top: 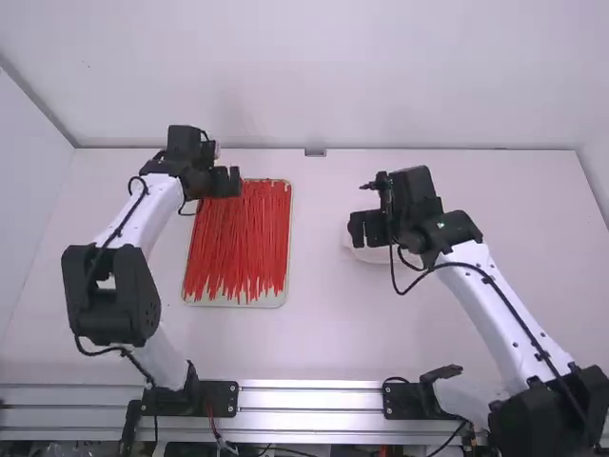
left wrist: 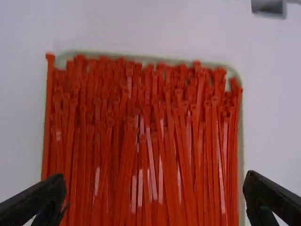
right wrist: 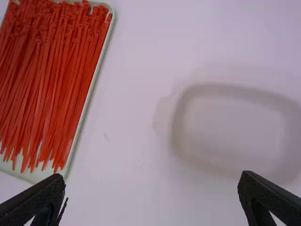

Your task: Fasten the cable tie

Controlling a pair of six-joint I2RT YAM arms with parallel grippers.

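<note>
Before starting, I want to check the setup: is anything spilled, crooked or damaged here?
Nothing stands out. The orange cable ties lie roughly parallel on their tray, with none spilled onto the table. The white dish looks empty and undamaged.

High view: fixed, above and behind both arm bases, facing forward and down, whole table (top: 428,314) in frame. Left wrist view: close, looking down on the tray (left wrist: 240,160) of red ties (left wrist: 141,141). Right wrist view: farther off, over a white dish (right wrist: 230,127). All three share the tray.
</note>
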